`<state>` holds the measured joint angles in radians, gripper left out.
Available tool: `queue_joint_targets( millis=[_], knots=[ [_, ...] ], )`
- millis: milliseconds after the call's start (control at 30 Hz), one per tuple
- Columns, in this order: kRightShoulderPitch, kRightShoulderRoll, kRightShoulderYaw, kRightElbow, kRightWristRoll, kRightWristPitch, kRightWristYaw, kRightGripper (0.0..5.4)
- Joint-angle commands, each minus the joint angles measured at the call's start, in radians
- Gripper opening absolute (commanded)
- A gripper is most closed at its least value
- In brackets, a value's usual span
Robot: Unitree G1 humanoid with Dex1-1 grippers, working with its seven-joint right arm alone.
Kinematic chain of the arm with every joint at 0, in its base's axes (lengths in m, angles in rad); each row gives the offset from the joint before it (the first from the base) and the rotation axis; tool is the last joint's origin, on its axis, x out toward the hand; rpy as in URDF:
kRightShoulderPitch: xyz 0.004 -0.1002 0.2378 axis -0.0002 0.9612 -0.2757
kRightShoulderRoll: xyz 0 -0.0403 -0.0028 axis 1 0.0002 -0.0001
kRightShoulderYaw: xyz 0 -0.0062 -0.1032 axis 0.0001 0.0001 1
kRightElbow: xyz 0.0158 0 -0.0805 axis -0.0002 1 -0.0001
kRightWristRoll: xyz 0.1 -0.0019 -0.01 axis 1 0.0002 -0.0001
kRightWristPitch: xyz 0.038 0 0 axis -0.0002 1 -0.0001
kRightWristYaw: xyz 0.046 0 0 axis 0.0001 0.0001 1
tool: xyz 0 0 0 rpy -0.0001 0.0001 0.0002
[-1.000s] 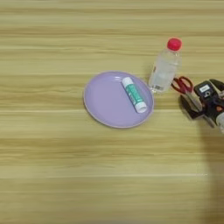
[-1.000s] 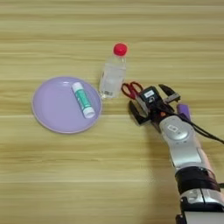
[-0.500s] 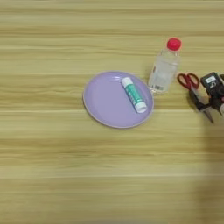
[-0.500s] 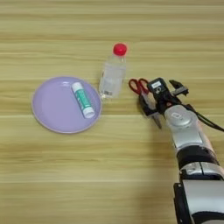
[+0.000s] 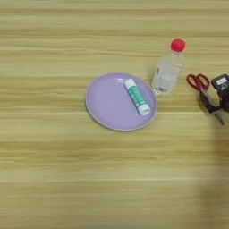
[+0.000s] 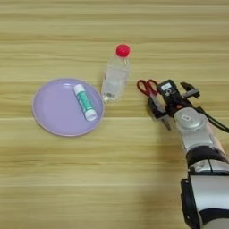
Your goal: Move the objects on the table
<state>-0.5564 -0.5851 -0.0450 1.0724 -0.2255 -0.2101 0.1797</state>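
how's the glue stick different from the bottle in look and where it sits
The glue stick lies flat on the purple plate; the bottle rests on the bare table beside the plate. The glue stick is opaque white and teal; the bottle is clear with a red cap. The glue stick is smaller.

1. Lay on the purple plate (image 5: 107,100): glue-stick tube (image 5: 137,96).
2. Stood just right of the plate: red-capped bottle (image 5: 167,69).
3. Lay near the right edge, beside the black tool (image 5: 219,96): red-handled scissors (image 5: 203,89).
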Motion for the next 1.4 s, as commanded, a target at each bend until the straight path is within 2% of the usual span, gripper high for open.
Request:
queue_joint_targets(
  millis=[33,300,533,800,933,1167,1400],
  knots=[
    [-0.047,-0.067,-0.021,-0.025,0.016,-0.011,-0.018,5.38],
    [-0.036,-0.061,-0.050,-0.037,0.051,-0.031,-0.013,5.38],
    [-0.003,-0.033,-0.103,-0.150,0.117,-0.085,-0.015,5.38],
    [0.066,-0.031,-0.153,-0.347,0.158,-0.049,-0.028,5.38],
    [0.130,-0.024,-0.187,-0.436,0.180,-0.017,-0.042,5.38],
    [0.241,-0.009,-0.247,-0.488,0.219,0.029,-0.066,5.38],
    [0.282,-0.005,-0.291,-0.463,0.255,0.049,-0.067,5.38]
  ],
)
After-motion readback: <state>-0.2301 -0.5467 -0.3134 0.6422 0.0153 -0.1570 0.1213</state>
